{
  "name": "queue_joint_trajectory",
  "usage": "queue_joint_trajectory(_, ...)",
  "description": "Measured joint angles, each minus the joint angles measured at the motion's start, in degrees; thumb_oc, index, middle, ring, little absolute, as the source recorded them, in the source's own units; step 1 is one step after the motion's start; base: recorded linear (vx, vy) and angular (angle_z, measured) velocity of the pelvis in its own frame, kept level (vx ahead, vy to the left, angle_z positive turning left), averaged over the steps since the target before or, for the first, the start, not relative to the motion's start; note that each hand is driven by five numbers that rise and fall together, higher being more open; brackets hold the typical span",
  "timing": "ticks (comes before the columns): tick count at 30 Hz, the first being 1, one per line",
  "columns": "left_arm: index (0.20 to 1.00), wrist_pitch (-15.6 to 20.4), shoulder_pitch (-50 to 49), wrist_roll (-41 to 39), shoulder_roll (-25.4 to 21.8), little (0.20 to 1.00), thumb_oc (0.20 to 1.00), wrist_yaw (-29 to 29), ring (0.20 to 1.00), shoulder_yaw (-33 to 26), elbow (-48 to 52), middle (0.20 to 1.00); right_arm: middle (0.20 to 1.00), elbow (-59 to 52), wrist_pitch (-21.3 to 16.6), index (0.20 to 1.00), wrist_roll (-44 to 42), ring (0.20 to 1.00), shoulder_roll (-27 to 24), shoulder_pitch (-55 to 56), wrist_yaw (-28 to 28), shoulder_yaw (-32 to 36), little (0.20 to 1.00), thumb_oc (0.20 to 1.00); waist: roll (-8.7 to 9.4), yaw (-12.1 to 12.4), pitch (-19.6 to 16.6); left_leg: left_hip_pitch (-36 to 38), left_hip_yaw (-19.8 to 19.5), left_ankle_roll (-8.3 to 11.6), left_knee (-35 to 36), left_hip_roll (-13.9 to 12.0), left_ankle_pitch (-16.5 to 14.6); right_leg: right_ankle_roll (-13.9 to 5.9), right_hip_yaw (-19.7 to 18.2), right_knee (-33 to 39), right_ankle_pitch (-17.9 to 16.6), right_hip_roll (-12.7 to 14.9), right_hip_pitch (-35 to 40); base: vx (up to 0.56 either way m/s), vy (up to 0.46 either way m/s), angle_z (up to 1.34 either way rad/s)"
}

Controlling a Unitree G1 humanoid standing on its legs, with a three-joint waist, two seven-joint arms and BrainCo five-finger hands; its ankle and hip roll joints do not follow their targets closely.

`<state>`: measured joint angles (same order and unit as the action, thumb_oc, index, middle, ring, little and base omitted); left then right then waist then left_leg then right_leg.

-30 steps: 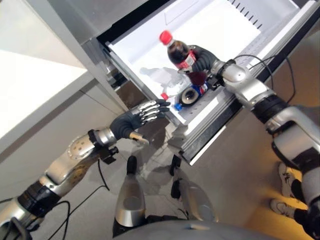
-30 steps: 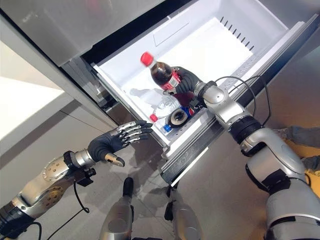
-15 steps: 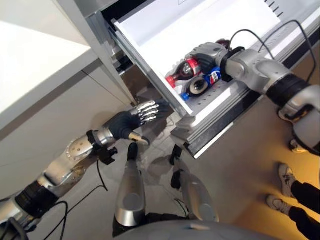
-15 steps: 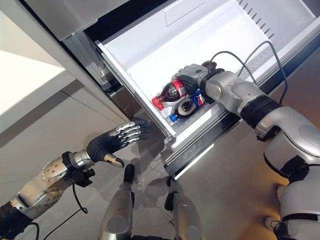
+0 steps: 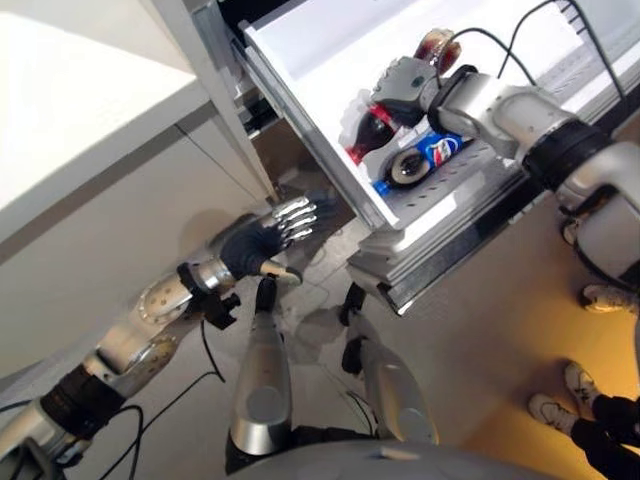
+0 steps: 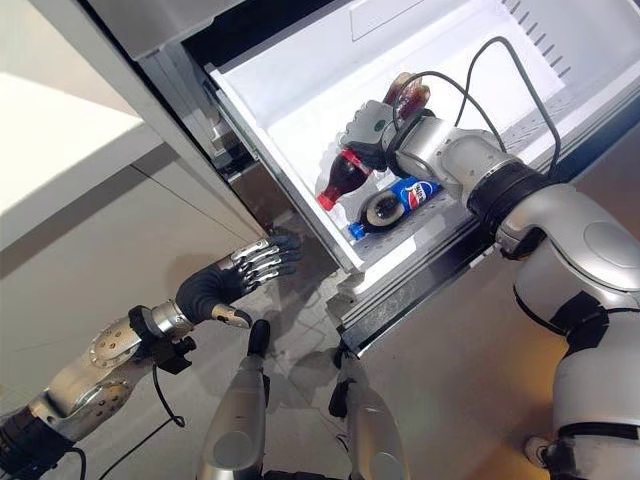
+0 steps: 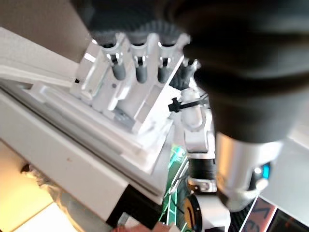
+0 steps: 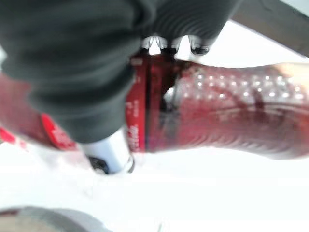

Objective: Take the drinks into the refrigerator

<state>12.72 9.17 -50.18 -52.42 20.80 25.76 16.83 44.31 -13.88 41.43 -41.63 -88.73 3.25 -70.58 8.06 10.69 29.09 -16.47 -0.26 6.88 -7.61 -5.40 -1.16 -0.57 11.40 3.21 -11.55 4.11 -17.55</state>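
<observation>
The refrigerator's white drawer (image 5: 300,40) stands pulled out. Inside it my right hand (image 5: 405,85) is shut on a cola bottle (image 6: 345,175). The bottle is tilted, with its red cap (image 6: 325,203) down near the drawer's left side wall and its base (image 5: 438,45) raised past the hand. In the right wrist view the bottle's red label (image 8: 145,111) and dark body (image 8: 227,116) sit under my curled fingers. A blue-labelled bottle (image 5: 415,165) lies on its side just beside it. My left hand (image 5: 270,235) hovers open below the drawer's corner, its fingers (image 7: 137,67) straight.
The drawer's grey front panel (image 5: 440,250) juts out towards me at the lower right. A white counter (image 5: 60,100) and cabinet front run along the left. A person's shoes (image 5: 560,410) stand on the floor at the lower right.
The right hand brought the cola bottle down from upright above the drawer and laid it, cap forward, beside the blue-labelled bottle. The camera shifted. The left hand kept its place.
</observation>
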Motion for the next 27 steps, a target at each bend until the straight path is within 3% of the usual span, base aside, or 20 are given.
queue_joint_trajectory(21, 1.0, -0.01, -1.66, -0.02, 0.72, 1.0, 1.0, -0.04, 1.0, -2.27, 0.05, 1.0, 0.2, 7.51, 0.21, 0.2, -7.52, 0.2, 0.4, -2.47, -1.9, -0.84, 0.2, 0.2, 0.39, 1.25, -0.2, -3.95, -1.27, 0.03, -1.14, 0.22, 0.06, 0.27, 0.34, -0.02, -0.22, 0.13, -2.87, 0.0, 0.002, 0.02)
queue_joint_trajectory(27, 1.0, -0.01, -1.92, 0.0, 1.56, 1.0, 1.0, -0.81, 1.0, -2.29, 0.02, 1.0, 0.2, 9.77, 2.17, 0.2, -8.13, 0.2, 3.79, -0.78, -3.92, 2.32, 0.2, 0.2, 0.38, 1.3, -0.2, -4.57, -1.48, 0.04, -1.24, 0.23, 0.06, 0.26, 0.53, -0.06, -0.22, 0.16, -3.31, 0.0, 0.0, 0.01)
